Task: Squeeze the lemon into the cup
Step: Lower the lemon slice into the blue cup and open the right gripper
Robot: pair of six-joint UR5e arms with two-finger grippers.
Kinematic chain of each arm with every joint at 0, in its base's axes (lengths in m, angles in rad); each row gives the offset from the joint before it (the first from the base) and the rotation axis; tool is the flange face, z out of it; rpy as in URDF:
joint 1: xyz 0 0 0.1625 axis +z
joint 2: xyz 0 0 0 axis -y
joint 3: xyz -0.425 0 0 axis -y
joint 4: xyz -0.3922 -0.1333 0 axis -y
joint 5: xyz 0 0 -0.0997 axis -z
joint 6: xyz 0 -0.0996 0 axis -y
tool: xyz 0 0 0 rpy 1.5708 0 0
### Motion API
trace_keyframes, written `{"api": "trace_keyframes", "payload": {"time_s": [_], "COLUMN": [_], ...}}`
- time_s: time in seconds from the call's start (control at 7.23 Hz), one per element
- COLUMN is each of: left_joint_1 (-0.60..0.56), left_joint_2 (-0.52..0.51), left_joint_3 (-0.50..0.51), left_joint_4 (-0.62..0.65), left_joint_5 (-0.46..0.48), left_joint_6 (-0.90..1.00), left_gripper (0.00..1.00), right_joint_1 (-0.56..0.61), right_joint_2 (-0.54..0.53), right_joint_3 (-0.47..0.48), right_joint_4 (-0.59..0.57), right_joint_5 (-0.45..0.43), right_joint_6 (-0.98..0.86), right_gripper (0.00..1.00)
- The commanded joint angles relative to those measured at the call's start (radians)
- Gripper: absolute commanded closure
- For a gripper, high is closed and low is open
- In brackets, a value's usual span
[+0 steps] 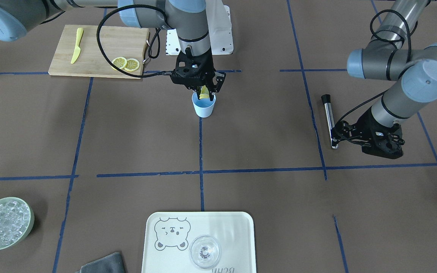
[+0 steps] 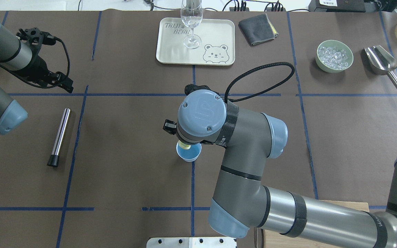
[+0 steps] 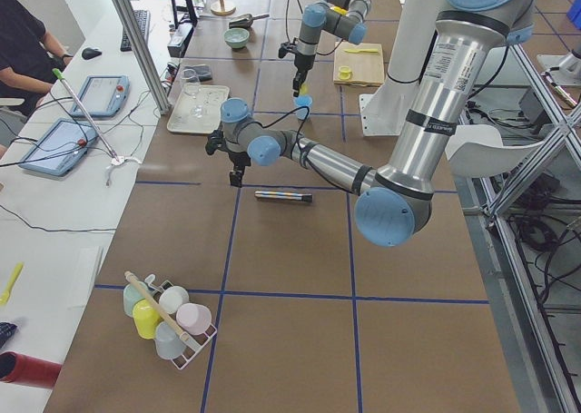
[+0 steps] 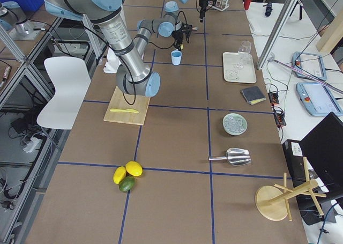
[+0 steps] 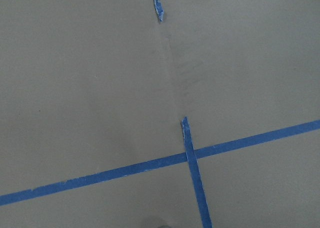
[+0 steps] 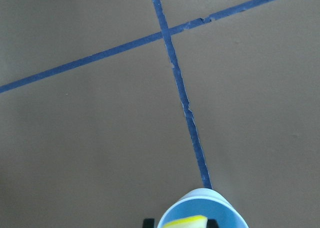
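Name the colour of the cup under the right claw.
The cup is light blue; the front-facing view shows it best.

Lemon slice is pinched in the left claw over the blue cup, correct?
No, it is the right claw that pinches the lemon slice over the blue cup; the front-facing view shows it.

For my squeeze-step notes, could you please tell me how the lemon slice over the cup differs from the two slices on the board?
Hold: the lemon is pinched in the right pincer; the two slices are untouched.
Place: the lemon hangs over the cup; the two slices rest on the cutting board.
Pose: the lemon looks squashed; the two slices lie flat, overlapping, faces up.
Both have yellow rind.
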Motion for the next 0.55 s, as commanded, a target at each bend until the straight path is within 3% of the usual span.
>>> {"api": "trace_keyframes", "payload": {"time_s": [0.0,0.14,0.41], "left_joint_1": [0.000,0.000,0.000], "left_joint_2": [0.000,0.000,0.000], "left_joint_3": [0.000,0.000,0.000], "left_joint_4": [0.000,0.000,0.002], "left_joint_5": [0.000,0.000,0.000], "left_joint_6": [0.000,0.000,0.001], "left_gripper": [0.00,0.00,0.00], "right_joint_1": [-0.001,-0.003,-0.003], "right_joint_2": [-0.007,-0.016,-0.015], "right_joint_3": [-0.006,-0.005,-0.003], "right_joint_4": [-0.022,-0.021,-0.021], "right_joint_5": [0.019,0.026,0.036], "right_joint_6": [0.001,0.001,0.007], "right_gripper": [0.58,0.58,0.46]}}
